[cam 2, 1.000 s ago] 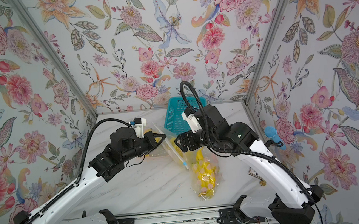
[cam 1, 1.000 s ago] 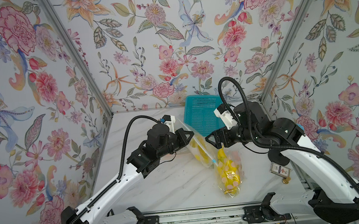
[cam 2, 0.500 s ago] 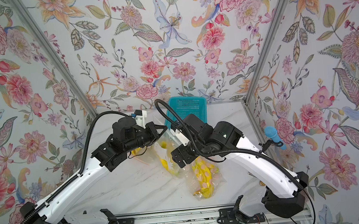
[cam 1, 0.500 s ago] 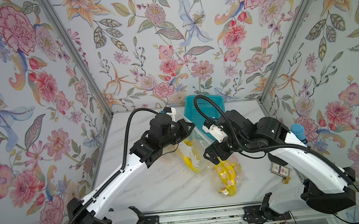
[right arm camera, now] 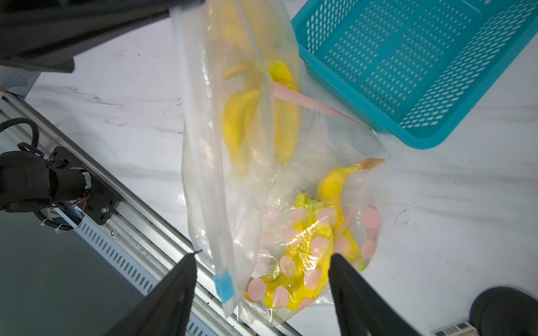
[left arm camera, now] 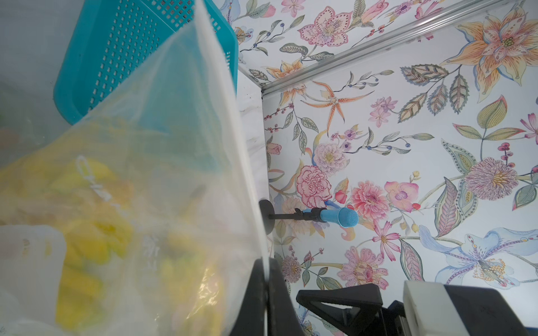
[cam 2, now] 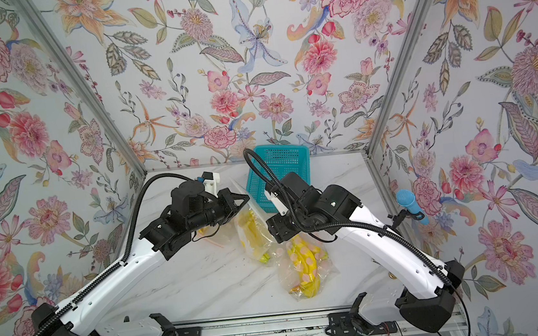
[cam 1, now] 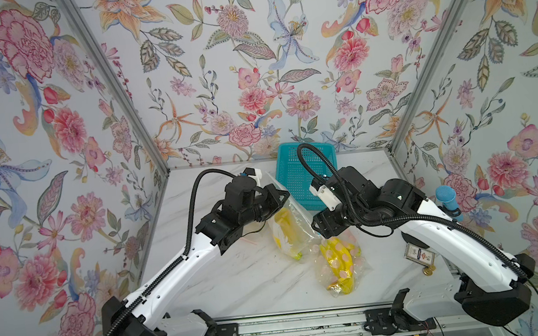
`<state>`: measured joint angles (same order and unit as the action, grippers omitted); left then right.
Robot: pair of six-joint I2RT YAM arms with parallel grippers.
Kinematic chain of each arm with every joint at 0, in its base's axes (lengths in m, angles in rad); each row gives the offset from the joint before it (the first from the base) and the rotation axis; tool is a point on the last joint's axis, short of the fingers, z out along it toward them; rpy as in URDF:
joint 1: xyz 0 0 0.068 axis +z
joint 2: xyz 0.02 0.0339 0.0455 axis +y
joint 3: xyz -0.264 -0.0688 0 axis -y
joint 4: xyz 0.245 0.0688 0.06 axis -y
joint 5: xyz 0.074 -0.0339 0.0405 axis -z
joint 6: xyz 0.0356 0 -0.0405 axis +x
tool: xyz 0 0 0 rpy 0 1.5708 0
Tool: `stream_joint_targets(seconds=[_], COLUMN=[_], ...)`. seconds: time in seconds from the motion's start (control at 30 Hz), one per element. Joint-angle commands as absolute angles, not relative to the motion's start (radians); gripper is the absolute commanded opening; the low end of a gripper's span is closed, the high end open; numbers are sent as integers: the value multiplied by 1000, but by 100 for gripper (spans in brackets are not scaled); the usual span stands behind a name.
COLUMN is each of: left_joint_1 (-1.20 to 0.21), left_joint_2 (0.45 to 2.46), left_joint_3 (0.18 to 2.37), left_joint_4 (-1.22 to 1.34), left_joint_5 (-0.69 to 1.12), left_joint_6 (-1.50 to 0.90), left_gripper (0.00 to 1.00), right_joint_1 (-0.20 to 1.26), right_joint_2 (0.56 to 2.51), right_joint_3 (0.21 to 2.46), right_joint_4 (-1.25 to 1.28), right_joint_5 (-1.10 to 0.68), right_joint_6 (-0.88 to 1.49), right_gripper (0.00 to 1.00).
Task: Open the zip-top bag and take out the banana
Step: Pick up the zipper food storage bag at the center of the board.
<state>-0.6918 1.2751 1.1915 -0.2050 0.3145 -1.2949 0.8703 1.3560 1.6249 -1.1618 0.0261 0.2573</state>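
The left gripper (cam 1: 282, 197) is still clamping the bag (cam 1: 289, 237). The right gripper (right arm camera: 263, 257), jaws apart, is now hovering beside it

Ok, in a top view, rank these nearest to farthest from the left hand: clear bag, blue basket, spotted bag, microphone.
1. Clear bag: pinched in the left hand.
2. Blue basket: just behind the hand.
3. Spotted bag: on the table, toward the front.
4. Microphone: by the right wall.
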Motion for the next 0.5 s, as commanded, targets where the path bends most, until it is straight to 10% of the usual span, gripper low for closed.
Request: stream_joint_targets(seconds=[0.0,0.23,0.47], left_joint_1=[-684,-685,-685], left_joint_2=[1253,1240,1238], left_joint_3=[1176,1163,1164], left_joint_4=[-192,-187,-196], left_joint_5=[339,334,326], left_joint_6=[-1298,-1307,-1308], left_gripper=[5,5,19], right_joint_1=[896,909,877], right_joint_2=[1405,1469,1483], right_joint_3=[1665,1724,1726], right_joint_4=[-1121,-1122,-1121], right_joint_5=[-2,89,116], right_joint_6=[237,219,194], right_gripper=[76,73,48])
